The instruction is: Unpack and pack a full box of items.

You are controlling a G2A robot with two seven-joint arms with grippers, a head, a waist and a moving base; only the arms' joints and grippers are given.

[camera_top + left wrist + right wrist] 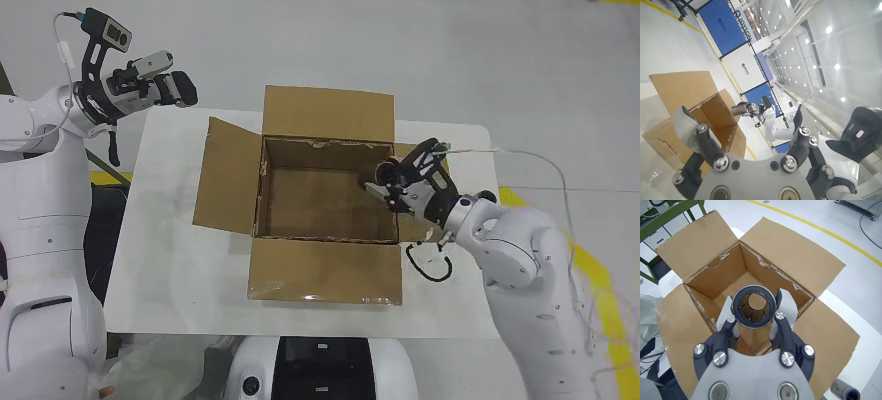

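Observation:
An open cardboard box (pixel 325 270) with its flaps spread stands in the middle of the white table (pixel 170 260); the floor that I can see inside it is bare (pixel 751 279). My right gripper (pixel 753 303) is shut on a hollow metal cylinder (pixel 754 307) with a black ring at its end, held over the box's right side (pixel 385 185). From the left wrist view the same cylinder (pixel 738 110) hangs above the box edge (pixel 723 117). My left gripper (pixel 740 119) is open and holds nothing, raised off the table's far left corner (pixel 165 88).
A second metal cylinder (pixel 845 389) lies on the table beside the box, near my right arm. A black cable loop (pixel 428 262) hangs by the right arm. Crumpled clear plastic (pixel 648 313) lies at the table's near left edge.

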